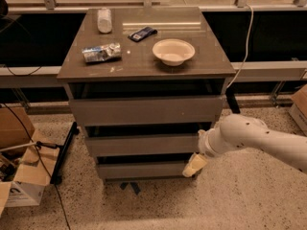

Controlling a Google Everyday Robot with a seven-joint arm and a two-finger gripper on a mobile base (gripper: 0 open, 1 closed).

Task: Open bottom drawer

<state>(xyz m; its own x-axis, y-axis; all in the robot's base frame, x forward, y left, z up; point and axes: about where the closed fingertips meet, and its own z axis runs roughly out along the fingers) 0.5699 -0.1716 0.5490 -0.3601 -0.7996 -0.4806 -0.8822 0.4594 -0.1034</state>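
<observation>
A low grey-brown cabinet (144,66) stands on a speckled floor (240,200) in a dim room, seen from in front and above. At eight o'clock in the frame, open cardboard boxes (21,188) sit on the floor, with a black stand leg (62,152) just to their right. From left to right, the cabinet's flat top holds a crumpled silvery packet (100,52), a white bottle (104,20) lying at twelve o'clock from that packet near the back edge, a small dark blue packet (143,33), and a cream bowl (173,51) at three o'clock from the silvery packet. Under the top are three plain handleless fronts, each narrower than the one above: the top drawer (146,110), the middle drawer (144,145), and the bottom drawer (144,169) at six o'clock on the cabinet, just above the floor. A dark gap shows above each front. The gripper (194,165), cream-tipped, is at three o'clock on the bottom drawer's front, at its right end; whether the claw is spread or pressed together cannot be told. Its white arm (259,140) reaches away toward four o'clock. A white cable (247,37) hangs at one o'clock, and a further cardboard box (300,107) sits at the three o'clock edge
</observation>
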